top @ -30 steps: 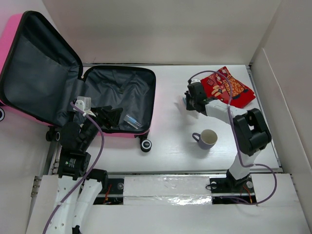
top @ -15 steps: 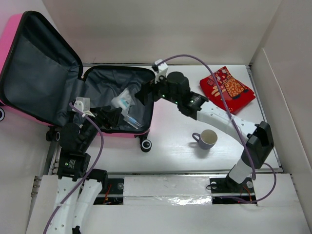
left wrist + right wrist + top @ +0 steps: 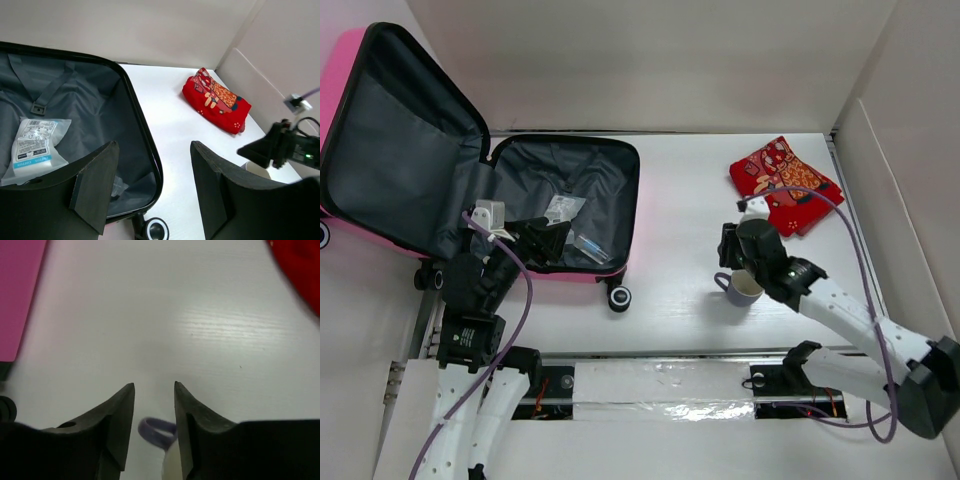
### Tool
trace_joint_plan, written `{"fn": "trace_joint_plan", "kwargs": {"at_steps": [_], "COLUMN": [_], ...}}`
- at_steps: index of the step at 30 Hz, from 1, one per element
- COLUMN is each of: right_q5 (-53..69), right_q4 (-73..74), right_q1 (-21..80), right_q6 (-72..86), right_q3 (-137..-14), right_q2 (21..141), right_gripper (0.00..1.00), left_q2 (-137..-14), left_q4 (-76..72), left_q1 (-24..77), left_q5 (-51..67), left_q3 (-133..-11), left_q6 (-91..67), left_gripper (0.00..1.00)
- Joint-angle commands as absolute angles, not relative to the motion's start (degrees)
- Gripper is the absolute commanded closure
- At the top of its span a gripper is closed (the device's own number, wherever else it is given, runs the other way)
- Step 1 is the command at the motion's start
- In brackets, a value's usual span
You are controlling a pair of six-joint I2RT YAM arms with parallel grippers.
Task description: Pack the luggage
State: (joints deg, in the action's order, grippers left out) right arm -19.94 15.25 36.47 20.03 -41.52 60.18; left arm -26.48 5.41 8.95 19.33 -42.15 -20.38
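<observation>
Step, likely: mug (image 3: 750, 288) pickup, 4 o'clock on surface. Right gripper (image 3: 154, 385) part-open, empty, over handle. Next: descend, close, carry to luggage (image 3: 600, 180), lying open at 10 o'clock. Left gripper (image 3: 154, 146) wide, empty.

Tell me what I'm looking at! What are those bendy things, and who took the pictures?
These are two robot arms bolted to a table, packing a pink suitcase. One picture comes from a camera high above. The other two come from little cameras on each arm's wrist, so you see that arm's own jaws. On the table lie the open suitcase with a white packet inside, a red patterned pouch and a mug. The left arm has open jaws by the suitcase, holding nothing. The right arm has its jaws above the mug's purple handle, not yet around it.
</observation>
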Motion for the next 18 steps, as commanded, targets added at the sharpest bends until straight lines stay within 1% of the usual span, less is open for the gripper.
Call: {"fn": "trace_joint_plan", "kwargs": {"at_steps": [1,4,7,13,18], "right_q5": [-25.9,-24.3,-23.1,-20.8,-21.5], "right_q4": [25.6,28.4,29.4,30.1,26.7], "right_q1": [37.4,38.4,38.9,38.9,39.5], "right_q6": [26.6,28.1,30.9,30.8,30.6], "right_q3": [-41.1,-39.6,-37.4,-37.1,-37.1], "right_q2": [53.3,48.2,45.4,48.6,53.1], "right_gripper": [0.50,0.44,0.43,0.42,0.42], "left_q2": [-26.8,-26.3,-26.4,-25.7,-25.4], "left_q4": [2.2,2.1,2.3,2.3,2.3], "left_q1": [9.1,9.1,9.1,9.1,9.1], "left_q5": [20.1,20.3,19.9,20.0,20.1], "left_q3": [-43.2,-43.1,-43.2,-43.2,-43.0], "left_q6": [-20.0,-20.1,-20.0,-20.0,-20.1], "left_gripper": [0.44,0.44,0.44,0.44,0.44]}}
